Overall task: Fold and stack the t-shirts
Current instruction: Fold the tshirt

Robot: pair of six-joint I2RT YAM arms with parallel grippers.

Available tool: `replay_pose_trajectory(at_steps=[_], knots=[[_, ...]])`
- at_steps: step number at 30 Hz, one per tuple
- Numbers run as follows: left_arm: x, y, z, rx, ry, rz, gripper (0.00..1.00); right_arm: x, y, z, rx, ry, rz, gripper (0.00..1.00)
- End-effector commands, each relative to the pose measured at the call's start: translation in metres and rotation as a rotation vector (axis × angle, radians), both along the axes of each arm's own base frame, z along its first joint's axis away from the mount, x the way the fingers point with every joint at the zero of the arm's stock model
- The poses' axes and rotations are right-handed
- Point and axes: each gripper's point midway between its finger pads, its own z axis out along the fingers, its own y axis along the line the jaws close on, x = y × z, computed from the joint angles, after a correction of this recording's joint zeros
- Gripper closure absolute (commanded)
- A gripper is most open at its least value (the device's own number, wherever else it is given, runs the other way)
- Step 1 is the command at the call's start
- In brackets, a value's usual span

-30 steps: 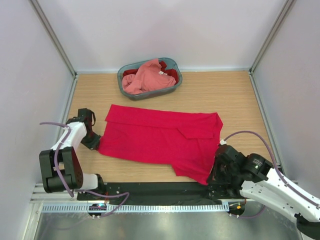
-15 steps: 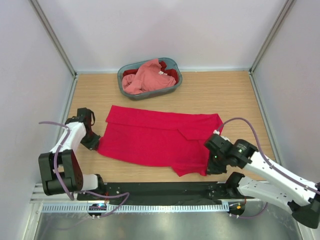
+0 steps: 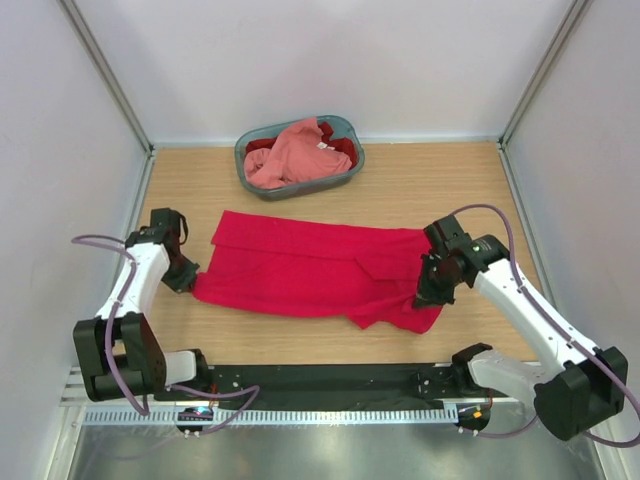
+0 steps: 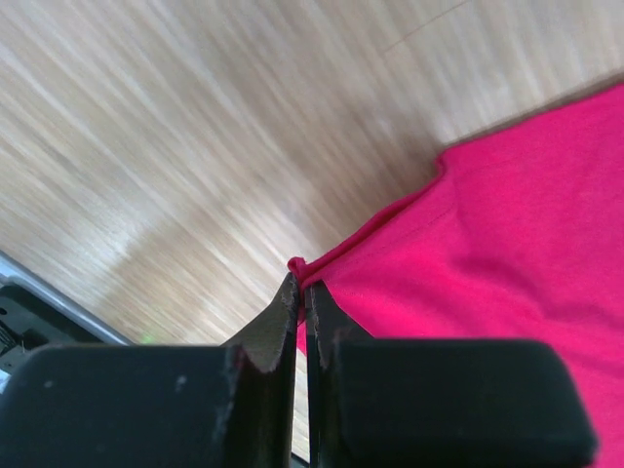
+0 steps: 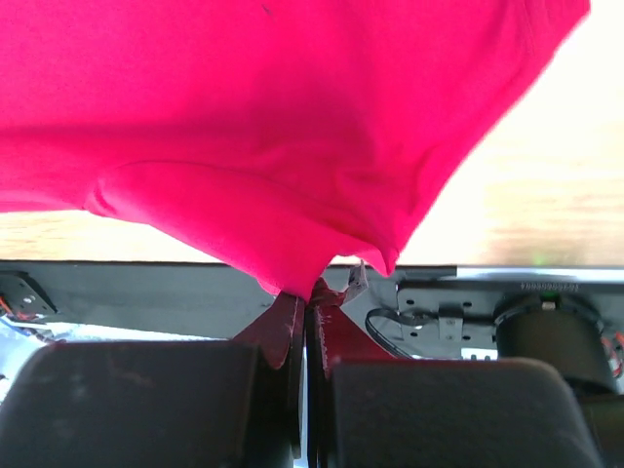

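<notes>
The crimson t-shirt (image 3: pixel 300 270) lies spread across the middle of the table (image 3: pixel 420 190), its long axis running left to right. Its near-right part is raised and bunched, with a diagonal crease across the right half.

The left gripper (image 3: pixel 190 283) has its jaws pressed together on the shirt's near-left corner, raised a little above the table surface. The right gripper (image 3: pixel 428 297) pinches the near-right corner, and the cloth hangs from its tips above the table.

Judgement: the first fold of this shirt is in hand, and nothing is stacked yet. The next move calls for both corners to be carried together toward the far edge, level with each other, so that the fold line comes out straight.

The grey-blue basket (image 3: pixel 320 186) stands at the far side, well apart from the spread shirt. It holds the salmon pink t-shirt (image 3: pixel 290 155), crumpled on top, with the darker red t-shirt (image 3: pixel 343 147) showing beneath at the right.
</notes>
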Motion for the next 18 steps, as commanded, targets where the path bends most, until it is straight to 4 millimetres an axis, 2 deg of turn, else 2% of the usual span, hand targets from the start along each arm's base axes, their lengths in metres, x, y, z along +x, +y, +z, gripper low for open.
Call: replay_pose_trajectory(at_steps=[1, 4, 9, 18], knots=[[0.028, 0.002, 0.02, 0.039, -0.073, -0.036, 0.98, 0.024, 0.005, 0.017, 0.043, -0.069, 0.083, 0.99], [0.046, -0.004, 0.026, 0.054, -0.092, -0.083, 0.98, 0.037, -0.001, 0.018, 0.048, -0.067, 0.076, 0.99], [0.066, -0.009, 0.03, 0.073, -0.076, -0.126, 0.94, 0.054, -0.01, 0.017, 0.056, -0.047, 0.072, 0.99], [0.094, -0.011, 0.012, 0.057, -0.016, -0.135, 0.93, 0.095, -0.016, 0.015, 0.074, -0.061, 0.046, 0.99]])
